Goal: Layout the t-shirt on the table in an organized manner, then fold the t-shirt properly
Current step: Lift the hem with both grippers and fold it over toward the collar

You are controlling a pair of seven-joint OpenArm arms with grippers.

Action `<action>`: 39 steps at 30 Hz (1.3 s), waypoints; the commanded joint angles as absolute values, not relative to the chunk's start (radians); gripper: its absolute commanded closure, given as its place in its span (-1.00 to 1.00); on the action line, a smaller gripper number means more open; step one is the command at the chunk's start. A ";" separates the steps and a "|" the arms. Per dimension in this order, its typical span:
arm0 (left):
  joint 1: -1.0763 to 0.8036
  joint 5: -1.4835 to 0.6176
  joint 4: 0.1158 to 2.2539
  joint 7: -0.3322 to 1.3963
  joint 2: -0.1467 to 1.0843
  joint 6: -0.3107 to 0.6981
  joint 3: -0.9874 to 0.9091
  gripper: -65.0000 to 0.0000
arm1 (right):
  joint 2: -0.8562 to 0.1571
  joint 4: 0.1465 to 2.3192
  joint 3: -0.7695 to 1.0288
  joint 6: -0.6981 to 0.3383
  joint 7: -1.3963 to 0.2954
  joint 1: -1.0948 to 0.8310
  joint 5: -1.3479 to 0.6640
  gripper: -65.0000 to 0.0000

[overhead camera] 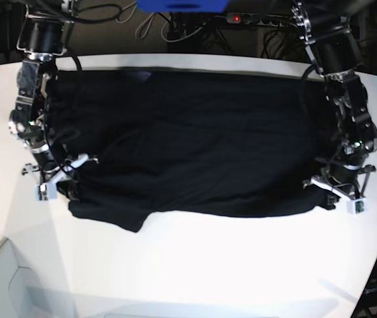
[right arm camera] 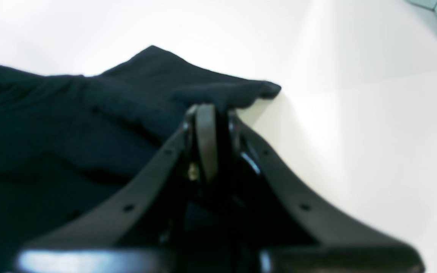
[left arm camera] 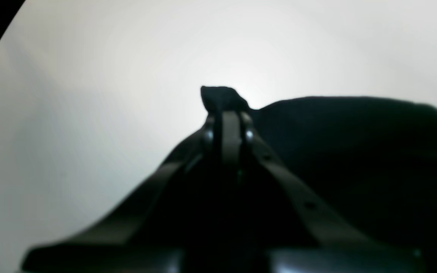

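our left gripper (left arm camera: 228, 113) is clamped tight on a small tuft of the t-shirt (left arm camera: 355, 151), black cloth poking out past the tips. our right gripper (right arm camera: 212, 113) is likewise pinched on a folded corner of the shirt. in the base view we see the garment spread wide across the table (overhead camera: 195, 265), both arms at its near corners, one on each side, the near hem uneven.

Two black jointed arms (overhead camera: 32, 99) trailing black cables; dark matte jaws showing small screw holes; white wrist brackets (overhead camera: 347, 199).
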State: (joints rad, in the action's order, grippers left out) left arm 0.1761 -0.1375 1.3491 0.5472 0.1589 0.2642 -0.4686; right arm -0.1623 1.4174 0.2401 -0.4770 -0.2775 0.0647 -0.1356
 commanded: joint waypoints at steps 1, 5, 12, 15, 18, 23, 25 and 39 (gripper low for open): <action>0.199 -0.165 1.388 0.521 0.165 0.265 -0.504 1.00 | -0.173 1.449 0.245 -0.479 -0.252 0.070 -0.147 1.00; 0.186 -0.228 1.406 0.562 0.159 0.266 -0.567 1.00 | -0.168 1.488 0.294 -0.483 -0.252 0.038 -0.147 1.00; 0.156 -0.266 1.472 0.605 0.160 0.268 -0.573 1.00 | -0.142 1.498 0.395 -0.601 -0.300 0.042 -0.147 1.00; 0.136 -0.278 1.509 0.607 0.160 0.268 -0.573 1.00 | -0.142 1.549 0.404 -0.607 -0.332 0.018 -0.147 1.00; 0.102 -0.278 1.552 0.607 0.153 0.268 -0.573 1.00 | -0.137 1.601 0.403 -0.607 -0.328 -0.036 -0.147 1.00; 0.035 -0.280 1.604 0.607 0.151 0.268 -0.575 1.00 | -0.114 1.650 0.404 -0.608 -0.328 -0.099 -0.147 1.00; 0.007 -0.302 1.621 0.605 0.151 0.268 -0.575 1.00 | -0.114 1.664 0.406 -0.608 -0.328 -0.124 -0.147 1.00; -0.097 -0.441 1.670 0.605 0.183 0.268 -0.618 1.00 | -0.117 1.659 0.412 -0.608 -0.193 -0.240 -0.147 1.00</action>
